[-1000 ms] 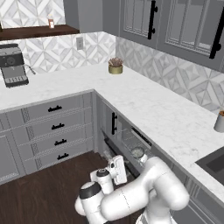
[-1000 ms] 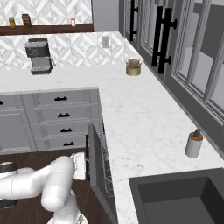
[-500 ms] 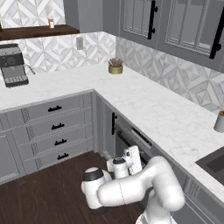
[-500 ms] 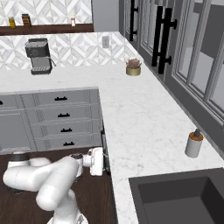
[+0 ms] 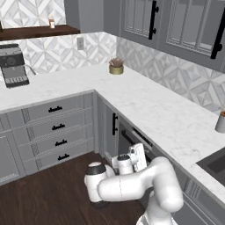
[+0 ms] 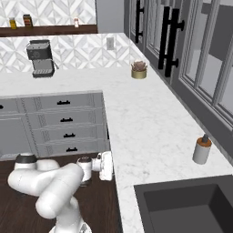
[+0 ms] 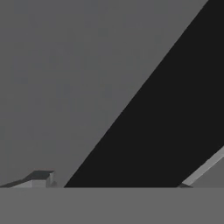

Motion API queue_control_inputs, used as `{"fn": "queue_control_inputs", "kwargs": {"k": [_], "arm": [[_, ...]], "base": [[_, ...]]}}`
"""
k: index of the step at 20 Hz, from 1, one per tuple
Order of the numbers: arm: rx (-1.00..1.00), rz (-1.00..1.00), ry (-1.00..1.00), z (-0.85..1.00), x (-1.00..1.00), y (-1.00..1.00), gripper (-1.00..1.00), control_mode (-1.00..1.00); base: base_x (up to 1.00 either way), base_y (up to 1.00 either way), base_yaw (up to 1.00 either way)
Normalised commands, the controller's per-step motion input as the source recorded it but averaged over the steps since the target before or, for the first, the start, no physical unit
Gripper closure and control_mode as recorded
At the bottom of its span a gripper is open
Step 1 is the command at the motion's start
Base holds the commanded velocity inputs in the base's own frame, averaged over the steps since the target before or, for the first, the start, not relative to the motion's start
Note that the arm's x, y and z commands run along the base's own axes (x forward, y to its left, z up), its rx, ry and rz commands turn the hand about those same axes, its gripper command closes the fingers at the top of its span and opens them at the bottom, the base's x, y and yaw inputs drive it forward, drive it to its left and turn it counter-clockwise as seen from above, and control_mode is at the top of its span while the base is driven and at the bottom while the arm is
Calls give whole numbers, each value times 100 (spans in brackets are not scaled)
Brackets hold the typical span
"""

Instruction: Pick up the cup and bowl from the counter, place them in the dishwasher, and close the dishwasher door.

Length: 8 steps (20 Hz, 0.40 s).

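Dishwasher door (image 5: 132, 143) at lower centre looks nearly shut, gripper (image 5: 139, 154) against it, jaw state unclear; cup and bowl presumably loaded.

The end effector (image 5: 139, 154) sits low, at the centre bottom of the left base view, hard against the dishwasher door (image 5: 132, 139) under the tabletop (image 5: 162, 112) edge, with little room between them. In the hand view a flat grey face fills the upper left and a dark slanting band crosses to the upper right, probably a gap at the door's edge. The dark wood floor (image 5: 48, 193) at lower left is open. The tabletop is broadly free across the middle; a plant pot (image 5: 116, 67) stands at upper centre, a coffee machine (image 5: 13, 65) at upper left, a pump bottle (image 6: 202, 149) at the right base view's right, beside the sink (image 6: 186, 209).
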Motion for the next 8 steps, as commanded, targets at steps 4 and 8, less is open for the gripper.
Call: {"fn": "queue_control_inputs", "kwargs": {"k": [4,8], "arm": [[-28,-21,-1,-72,100,-97,-100,-100],[-11,-12,0,-66,100,-100,-100,-100]], "base": [[0,0,0],[0,0,0]]}}
